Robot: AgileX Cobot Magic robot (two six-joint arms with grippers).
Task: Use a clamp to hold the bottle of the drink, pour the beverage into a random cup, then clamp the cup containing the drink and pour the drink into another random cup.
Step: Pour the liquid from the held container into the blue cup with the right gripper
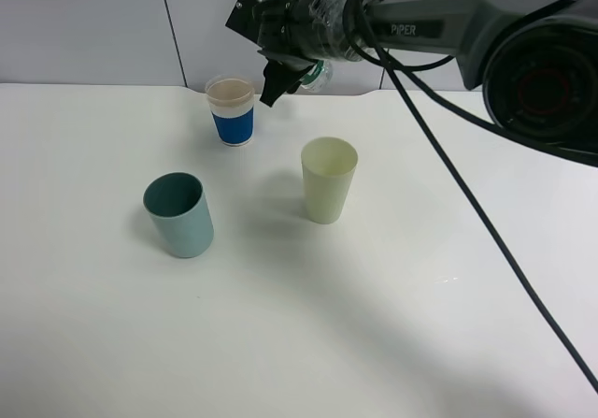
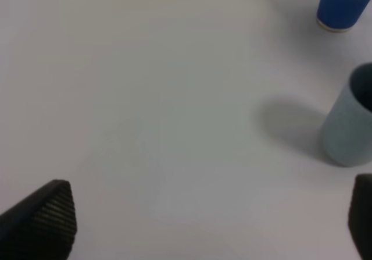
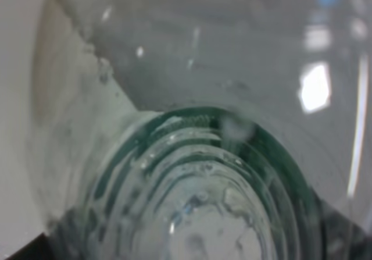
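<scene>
The blue-banded paper cup (image 1: 232,109) stands at the back of the white table (image 1: 392,324). Just right of it and above its rim, my right gripper (image 1: 285,74) is shut on the bottle (image 1: 316,74), which lies tilted toward the cup. Up close, the bottle (image 3: 197,190) fills the right wrist view as clear ridged plastic with green; no beverage can be made out. The teal tumbler (image 1: 177,214) stands front left. My left gripper (image 2: 203,225) is open over bare table, with the teal tumbler (image 2: 351,120) and the paper cup (image 2: 343,4) off to one side.
A taller pale yellow-green tumbler (image 1: 328,180) stands upright to the right of the teal one. The right arm (image 1: 448,25) and its black cable (image 1: 486,222) cross the right half of the table. A grey wall closes the back.
</scene>
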